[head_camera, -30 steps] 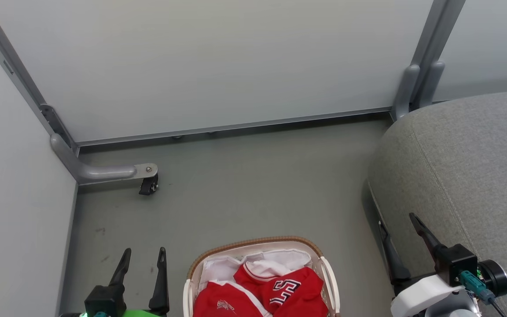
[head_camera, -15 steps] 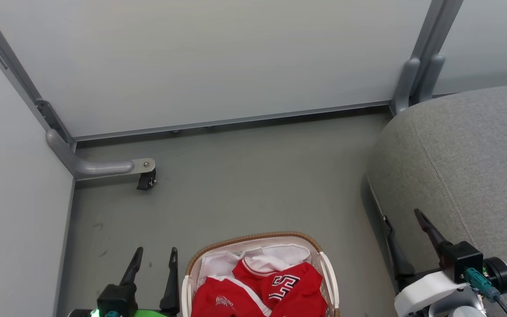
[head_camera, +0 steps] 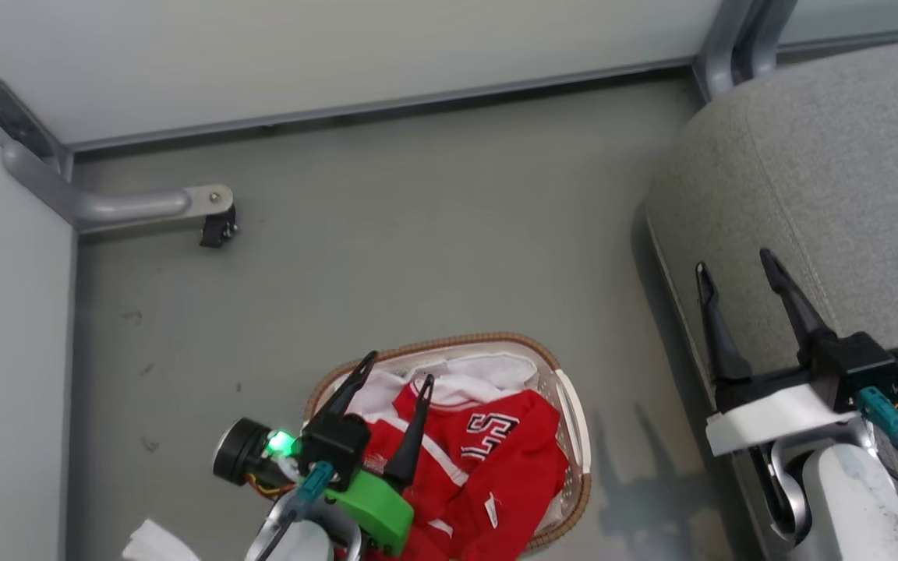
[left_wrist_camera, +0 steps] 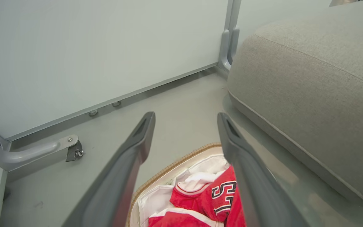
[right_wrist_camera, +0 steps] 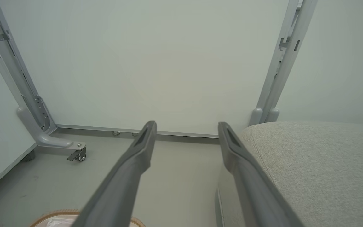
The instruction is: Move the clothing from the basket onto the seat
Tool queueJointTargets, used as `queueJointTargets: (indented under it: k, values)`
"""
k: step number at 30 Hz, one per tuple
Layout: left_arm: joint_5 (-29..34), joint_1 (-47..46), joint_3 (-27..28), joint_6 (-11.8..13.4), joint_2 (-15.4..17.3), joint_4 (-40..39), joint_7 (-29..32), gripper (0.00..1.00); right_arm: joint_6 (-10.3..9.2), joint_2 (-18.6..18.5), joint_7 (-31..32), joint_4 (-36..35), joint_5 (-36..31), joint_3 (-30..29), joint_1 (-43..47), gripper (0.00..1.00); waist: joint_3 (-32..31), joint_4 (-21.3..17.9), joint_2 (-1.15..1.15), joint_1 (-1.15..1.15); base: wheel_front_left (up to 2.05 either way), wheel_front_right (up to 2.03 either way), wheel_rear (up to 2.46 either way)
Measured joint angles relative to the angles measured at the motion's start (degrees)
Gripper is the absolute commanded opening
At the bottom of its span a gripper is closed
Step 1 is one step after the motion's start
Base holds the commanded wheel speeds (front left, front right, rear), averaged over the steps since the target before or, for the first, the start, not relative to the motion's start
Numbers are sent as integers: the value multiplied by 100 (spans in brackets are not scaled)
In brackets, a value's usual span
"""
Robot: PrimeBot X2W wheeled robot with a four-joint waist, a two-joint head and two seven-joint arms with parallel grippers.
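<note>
in the head view, the oval white plastic laundry basket with a brown woven rim (head_camera: 449, 340) sits on the grey floor (head_camera: 418, 234). the red sports shirts with white trim and dark letters (head_camera: 496, 460) lie heaped inside it, on a white cloth liner (head_camera: 488, 368). the left gripper (head_camera: 399, 367) hangs over the left side of the basket. its two dark fingers are spread wide and hold nothing. the right gripper (head_camera: 733, 260) is at the edge of the big grey fabric sofa cushion (head_camera: 846, 195), well apart from the basket. its fingers are wide apart too, and they hold nothing. a small black wheel on a grey metal foot (head_camera: 217, 228) stands by the white wall.

in the left wrist view, the left gripper (left_wrist_camera: 186, 115) points over the far rim of the basket (left_wrist_camera: 175, 162). there is only floor between its open fingertips. the red shirts (left_wrist_camera: 194, 197) are low down in the basket, and the sofa cushion (left_wrist_camera: 310, 82) is off to the right.

in the right wrist view, the right gripper (right_wrist_camera: 186, 124) is open with nothing in it. the sofa cushion (right_wrist_camera: 320, 164) is just beside its right finger. a bit of the basket rim (right_wrist_camera: 61, 212) peeks in at the bottom left.
</note>
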Motion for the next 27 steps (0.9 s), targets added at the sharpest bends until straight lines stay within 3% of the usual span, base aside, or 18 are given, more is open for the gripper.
queueJointTargets:
  k: [10, 27]
  values:
    - [304, -1368, -1006, -34, 58, 1065, 0, 100, 0, -5, 0, -278, 207, -54, -747, 100, 1324, -311, 0, 0, 0, 0, 0]
    - [60, -2793, -2405, -45, 34, 3162, 0, 100, 0, -10, 0, -581, 714, 211, -1368, 100, 3140, -1079, 0, 1, 0, 0, 0]
